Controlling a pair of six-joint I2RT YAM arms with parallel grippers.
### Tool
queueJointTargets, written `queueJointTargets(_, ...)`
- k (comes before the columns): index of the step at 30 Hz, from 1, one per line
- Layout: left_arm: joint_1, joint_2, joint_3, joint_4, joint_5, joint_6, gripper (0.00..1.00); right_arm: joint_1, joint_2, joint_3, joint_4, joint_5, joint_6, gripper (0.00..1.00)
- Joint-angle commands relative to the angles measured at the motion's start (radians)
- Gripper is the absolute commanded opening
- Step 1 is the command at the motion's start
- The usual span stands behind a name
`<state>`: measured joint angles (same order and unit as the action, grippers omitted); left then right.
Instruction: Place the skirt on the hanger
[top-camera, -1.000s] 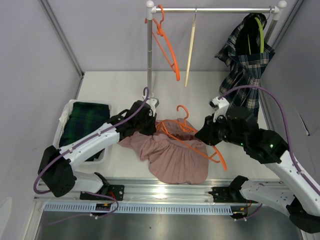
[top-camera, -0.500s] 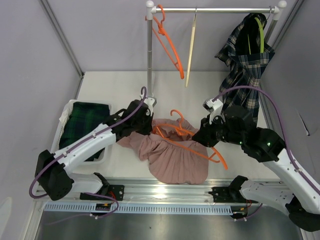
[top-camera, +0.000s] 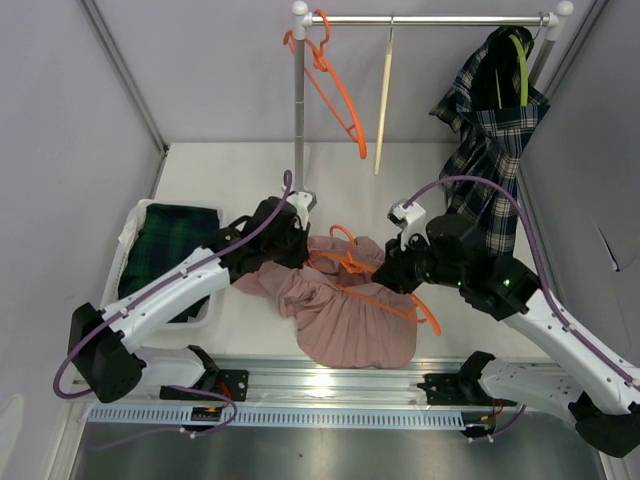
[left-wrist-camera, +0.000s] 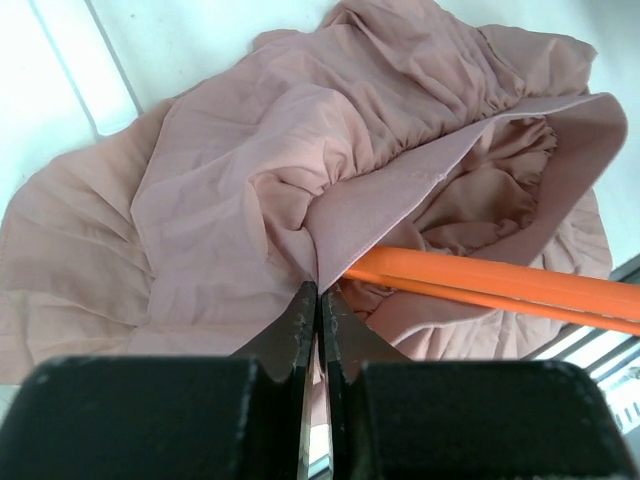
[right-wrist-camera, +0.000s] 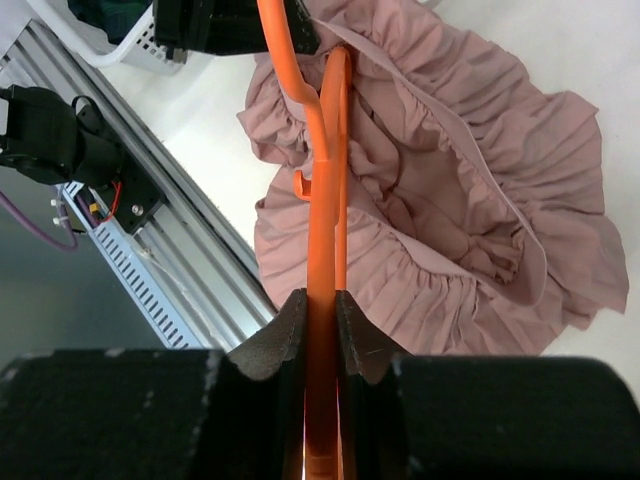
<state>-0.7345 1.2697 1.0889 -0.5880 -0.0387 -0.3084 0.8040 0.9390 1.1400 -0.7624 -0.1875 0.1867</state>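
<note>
Left pincer (left-wrist-camera: 319, 292) pinching pink skirt (left-wrist-camera: 220, 170) waistband; right pincer (right-wrist-camera: 320, 302) clamped on orange hanger (right-wrist-camera: 324, 200).

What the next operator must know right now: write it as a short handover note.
Left gripper: shut on the waistband of the skirt.
Right gripper: shut on the orange hanger.
The skirt lies crumpled on the table, with the hanger across its open waist.
Done: both things gripped.
Left: work the skirt onto the hanger.
</note>
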Motion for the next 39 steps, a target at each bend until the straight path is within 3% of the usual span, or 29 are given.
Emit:
queueJointTargets(1, -0.017, -0.058, 0.022, 0.025, 0.055, 0.015, 0.09, 0.006, 0.011, -0.02, 0.156, -0.032, -0.029, 0.0)
queueJointTargets(15, -0.062, -0.13, -0.165, 0.235, 0.111, -0.04, 0.23, 0.006, 0.057, -0.224, 0.397, 0.052, -0.004, 0.0)
queueJointTargets(22, -0.08, -0.251, -0.279, 0.367, 0.123, -0.101, 0.43, 0.009, 0.066, -0.266, 0.439, 0.083, 0.003, 0.0)
queueJointTargets(29, -0.095, -0.362, -0.371, 0.559, 0.086, -0.15, 0.56, 0.023, 0.075, -0.264, 0.425, 0.099, -0.004, 0.0)
queueJointTargets(39, -0.124, -0.228, -0.365, 0.776, 0.043, -0.138, 0.61, 0.038, 0.078, -0.261, 0.417, 0.1, -0.004, 0.0)
